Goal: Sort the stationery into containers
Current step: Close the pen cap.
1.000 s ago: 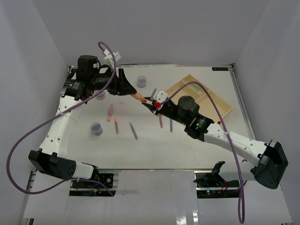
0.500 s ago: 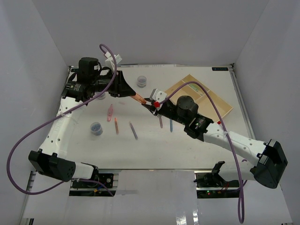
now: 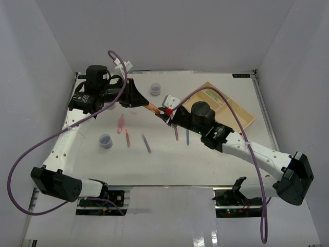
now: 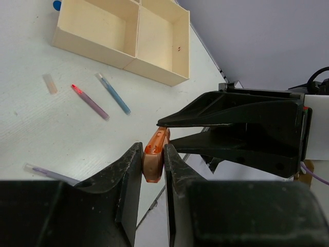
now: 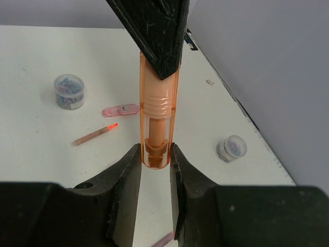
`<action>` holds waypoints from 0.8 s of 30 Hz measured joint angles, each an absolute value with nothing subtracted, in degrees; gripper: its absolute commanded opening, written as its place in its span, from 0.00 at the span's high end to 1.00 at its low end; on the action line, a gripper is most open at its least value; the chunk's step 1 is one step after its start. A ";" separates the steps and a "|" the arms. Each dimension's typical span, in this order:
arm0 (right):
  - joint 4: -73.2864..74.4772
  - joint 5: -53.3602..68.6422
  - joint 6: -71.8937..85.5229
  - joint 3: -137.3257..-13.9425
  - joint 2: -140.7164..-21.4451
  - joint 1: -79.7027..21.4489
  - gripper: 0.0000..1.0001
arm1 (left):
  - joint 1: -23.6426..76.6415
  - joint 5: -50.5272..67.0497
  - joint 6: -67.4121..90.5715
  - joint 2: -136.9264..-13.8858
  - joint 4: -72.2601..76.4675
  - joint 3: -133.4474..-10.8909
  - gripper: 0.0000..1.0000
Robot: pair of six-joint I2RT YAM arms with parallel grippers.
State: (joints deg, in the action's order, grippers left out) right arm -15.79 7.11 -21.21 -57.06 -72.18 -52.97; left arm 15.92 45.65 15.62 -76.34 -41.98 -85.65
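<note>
A short orange piece [image 3: 152, 108] hangs in the air between both grippers above the table's middle. My left gripper [image 3: 146, 104] is shut on one end; the left wrist view shows its jaws [image 4: 153, 159] pressed on the orange piece [image 4: 157, 146]. My right gripper [image 3: 161, 111] grips the other end; in the right wrist view its jaws [image 5: 155, 154] touch both sides of the orange piece [image 5: 157, 103]. The beige three-compartment tray [image 3: 244, 117] lies at the far right, also in the left wrist view [image 4: 138, 32].
On the table lie a pink piece [image 3: 121, 123], an orange pen [image 3: 127, 138], purple pens [image 3: 146, 143] [image 3: 176, 134] and a blue pen [image 3: 187, 137]. Grey tubs stand at the back [image 3: 155, 89] and at the left [image 3: 106, 140].
My right gripper has stayed in place on the orange piece. The left gripper has closed on its end and has barely shifted.
</note>
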 measured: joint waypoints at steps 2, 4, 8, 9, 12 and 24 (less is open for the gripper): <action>-15.00 7.11 -21.21 -57.78 -72.47 -52.90 0.92 | 15.92 45.63 15.86 -76.14 -41.12 -85.19 0.69; -13.93 7.11 -21.23 -58.43 -72.60 -52.86 0.92 | 15.92 45.63 16.21 -75.92 -40.34 -84.66 0.69; -12.32 7.22 -21.26 -59.59 -72.73 -52.64 0.92 | 15.94 45.65 17.06 -75.61 -38.72 -83.83 0.69; -11.97 7.25 -21.26 -59.83 -72.75 -52.60 0.92 | 15.94 45.67 17.15 -75.61 -38.46 -83.79 0.69; -11.29 7.22 -21.32 -60.23 -72.75 -52.49 0.92 | 15.97 45.84 17.63 -75.61 -37.67 -83.44 0.69; -8.64 7.18 -22.31 -61.71 -72.82 -52.25 0.92 | 16.51 46.15 18.63 -75.64 -36.27 -82.85 0.72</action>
State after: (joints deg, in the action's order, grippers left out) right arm -8.64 7.18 -22.31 -61.71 -72.82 -52.25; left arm 16.51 46.15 18.63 -75.64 -36.27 -82.85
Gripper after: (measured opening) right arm 0.307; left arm 0.289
